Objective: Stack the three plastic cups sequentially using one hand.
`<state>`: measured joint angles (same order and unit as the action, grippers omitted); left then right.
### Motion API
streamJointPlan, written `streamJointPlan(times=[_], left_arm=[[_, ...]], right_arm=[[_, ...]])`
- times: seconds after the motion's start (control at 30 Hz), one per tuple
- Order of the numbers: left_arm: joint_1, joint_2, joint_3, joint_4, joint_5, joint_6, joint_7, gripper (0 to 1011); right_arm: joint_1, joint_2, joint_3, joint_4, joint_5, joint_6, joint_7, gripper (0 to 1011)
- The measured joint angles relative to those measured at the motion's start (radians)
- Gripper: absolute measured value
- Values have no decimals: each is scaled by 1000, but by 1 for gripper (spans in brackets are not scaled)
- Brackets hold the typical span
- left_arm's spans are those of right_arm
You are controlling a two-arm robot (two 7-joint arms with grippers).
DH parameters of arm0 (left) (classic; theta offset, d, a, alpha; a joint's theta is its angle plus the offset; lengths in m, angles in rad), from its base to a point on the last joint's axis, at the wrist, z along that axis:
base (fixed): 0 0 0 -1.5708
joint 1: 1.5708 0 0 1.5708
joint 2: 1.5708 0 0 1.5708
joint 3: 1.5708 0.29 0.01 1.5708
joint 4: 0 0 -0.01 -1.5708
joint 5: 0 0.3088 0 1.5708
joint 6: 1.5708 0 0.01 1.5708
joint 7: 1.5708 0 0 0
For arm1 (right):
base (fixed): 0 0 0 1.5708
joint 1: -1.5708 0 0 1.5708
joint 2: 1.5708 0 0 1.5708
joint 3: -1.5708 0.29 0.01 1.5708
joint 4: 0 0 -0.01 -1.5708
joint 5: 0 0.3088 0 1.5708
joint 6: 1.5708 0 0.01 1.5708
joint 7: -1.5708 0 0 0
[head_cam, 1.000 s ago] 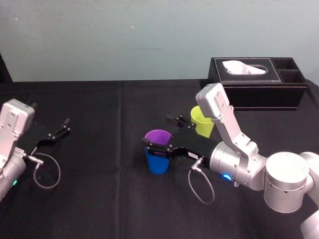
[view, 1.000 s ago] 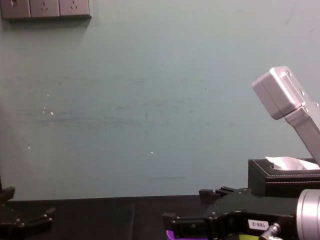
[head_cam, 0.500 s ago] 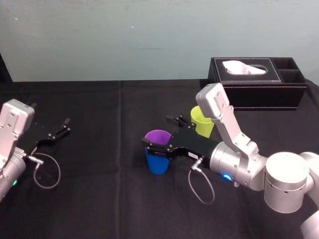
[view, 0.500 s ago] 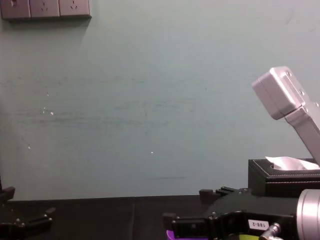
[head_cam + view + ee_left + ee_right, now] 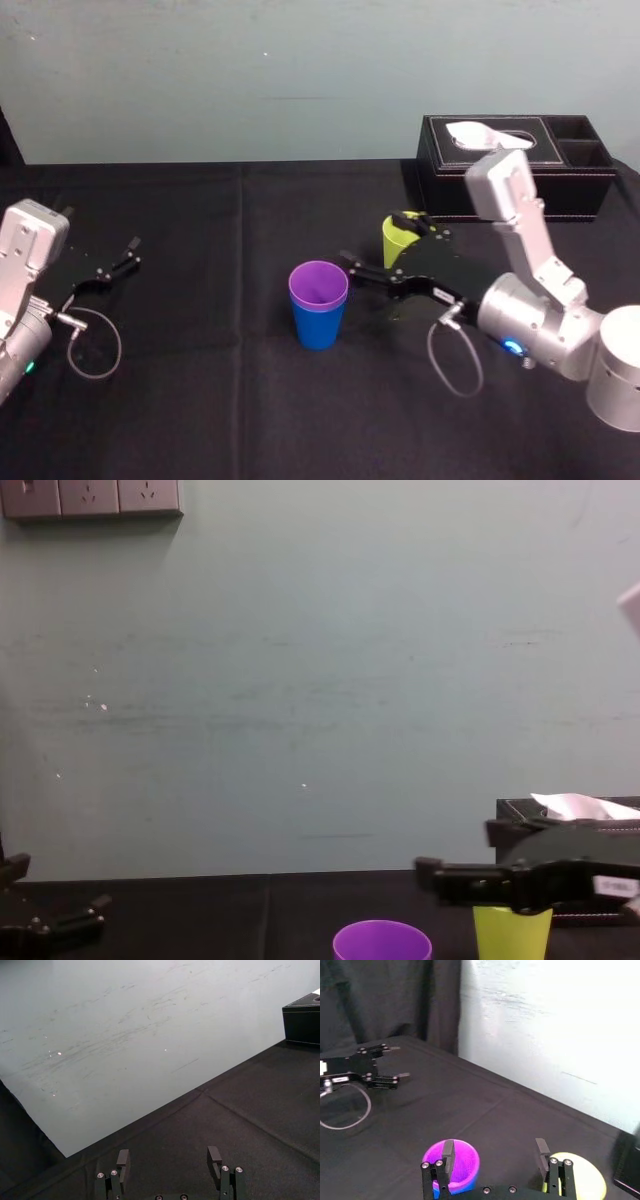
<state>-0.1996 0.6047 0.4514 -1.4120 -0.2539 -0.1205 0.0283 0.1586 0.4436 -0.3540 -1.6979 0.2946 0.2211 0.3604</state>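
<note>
Purple cup (image 5: 318, 283) sits nested in the blue cup (image 5: 318, 326) mid-table. The yellow-green cup (image 5: 396, 240) stands near on the right, with the right gripper (image 5: 374, 240) spread wide at its rim, cup hard by one jaw. Closing off-centre could tip it, or the other jaw might knock the stack. Left gripper (image 5: 128, 255) rests open, far left.

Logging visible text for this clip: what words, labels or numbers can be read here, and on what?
White label on the right gripper: too blurred to read.
Purple cup, blue cup, yellow-green cup, tissue box: no text on them.
</note>
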Motion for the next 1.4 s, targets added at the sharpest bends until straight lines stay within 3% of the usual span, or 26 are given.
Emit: streamJointPlan(times=[0.33, 0.63, 0.93, 1.4], left_arm=[[0, 0, 0, 0, 0, 0, 0, 1010], [0, 0, 0, 0, 0, 0, 0, 1010], [0, 0, 0, 0, 0, 0, 0, 1010], [0, 0, 0, 0, 0, 0, 0, 1010]], right_arm=[[-74, 39, 86, -13, 34, -27, -24, 1003], [-124, 47, 124, -8, 44, -49, -37, 1003], [-144, 37, 135, 24, 48, -53, -43, 1003], [-119, -9, 119, 129, 35, -57, -53, 1003]])
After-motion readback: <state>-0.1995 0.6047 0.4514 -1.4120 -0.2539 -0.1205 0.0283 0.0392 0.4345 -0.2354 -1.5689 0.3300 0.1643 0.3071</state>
